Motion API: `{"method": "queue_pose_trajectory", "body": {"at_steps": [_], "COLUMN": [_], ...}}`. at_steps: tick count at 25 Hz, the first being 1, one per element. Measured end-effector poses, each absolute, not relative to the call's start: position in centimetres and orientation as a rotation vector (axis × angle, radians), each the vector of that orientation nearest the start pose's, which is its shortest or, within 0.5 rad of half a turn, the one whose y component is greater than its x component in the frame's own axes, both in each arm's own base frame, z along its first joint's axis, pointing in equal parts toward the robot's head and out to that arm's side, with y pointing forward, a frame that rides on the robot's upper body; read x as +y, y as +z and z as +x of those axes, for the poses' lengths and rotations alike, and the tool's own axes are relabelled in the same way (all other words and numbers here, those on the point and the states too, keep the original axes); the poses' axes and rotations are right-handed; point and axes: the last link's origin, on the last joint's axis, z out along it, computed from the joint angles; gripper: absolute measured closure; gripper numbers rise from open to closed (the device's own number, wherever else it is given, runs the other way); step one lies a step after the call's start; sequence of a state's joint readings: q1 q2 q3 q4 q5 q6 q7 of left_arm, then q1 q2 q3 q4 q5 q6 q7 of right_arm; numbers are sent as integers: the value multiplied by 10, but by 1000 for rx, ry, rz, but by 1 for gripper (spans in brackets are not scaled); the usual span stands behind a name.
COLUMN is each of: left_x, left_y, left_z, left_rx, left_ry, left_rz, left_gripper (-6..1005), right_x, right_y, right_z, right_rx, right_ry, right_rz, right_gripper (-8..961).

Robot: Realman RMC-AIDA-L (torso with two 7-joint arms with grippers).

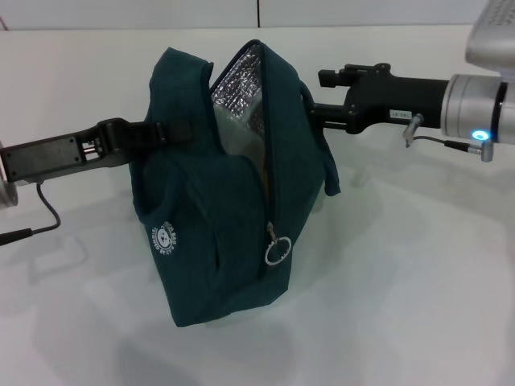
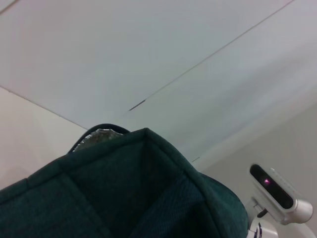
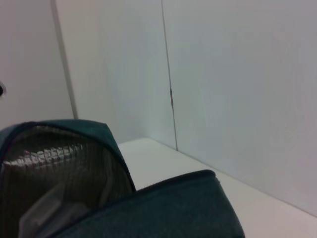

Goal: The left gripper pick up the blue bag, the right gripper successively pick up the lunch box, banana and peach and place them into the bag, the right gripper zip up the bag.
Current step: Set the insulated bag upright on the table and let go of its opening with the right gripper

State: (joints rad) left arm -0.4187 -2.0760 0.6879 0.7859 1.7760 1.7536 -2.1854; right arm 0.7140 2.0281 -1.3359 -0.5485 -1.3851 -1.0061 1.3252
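Note:
The blue bag (image 1: 217, 233) hangs tilted above the white table, its top gaping and showing silver foil lining (image 1: 241, 96). Its ring zip pull (image 1: 276, 252) dangles low on the front seam. My left gripper (image 1: 161, 133) reaches in from the left and is shut on the bag's upper side, holding it up. My right gripper (image 1: 315, 114) is level with the bag's top right edge, by a handle (image 1: 331, 175). The bag also shows in the left wrist view (image 2: 124, 198) and the right wrist view (image 3: 163, 208). The lunch box shows partly inside the bag; the banana and peach are hidden.
The white table (image 1: 418, 305) spreads all around beneath the bag, with a pale wall (image 1: 121, 12) behind it. A thin black cable (image 1: 44, 213) hangs from the left arm. The right arm's wrist camera (image 2: 280, 192) shows in the left wrist view.

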Motion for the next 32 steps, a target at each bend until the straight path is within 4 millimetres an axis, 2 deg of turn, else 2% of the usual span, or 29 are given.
{"method": "queue_pose_trajectory", "body": {"at_steps": [5,11,19,25,32], "left_x": [306,306,307,306,302], "left_y": [41,42,42,42,40], "left_z": [-251,-251,-251,-251,-255], "left_rx": [-1612,-1608,-1605,-1604,-1609], "left_ry": [-1175,-1178,-1172,-1171,-1177], "left_rz": [-2451,-2449,-2453,-2456,-2445], "left_gripper": [954,954,954,954,954], "right_x": [413,411,409,407,397], "right_y": [-49,-54,-54,-51,-49], "right_z": [180,177,171,174,181], "right_rx": [405,348,304,280,234], "right_ry": [601,570,616,619,614], "right_rz": [-2605,-2629,-2617,-2607,-2599], "right_gripper": [310,402,619,829,888]}}
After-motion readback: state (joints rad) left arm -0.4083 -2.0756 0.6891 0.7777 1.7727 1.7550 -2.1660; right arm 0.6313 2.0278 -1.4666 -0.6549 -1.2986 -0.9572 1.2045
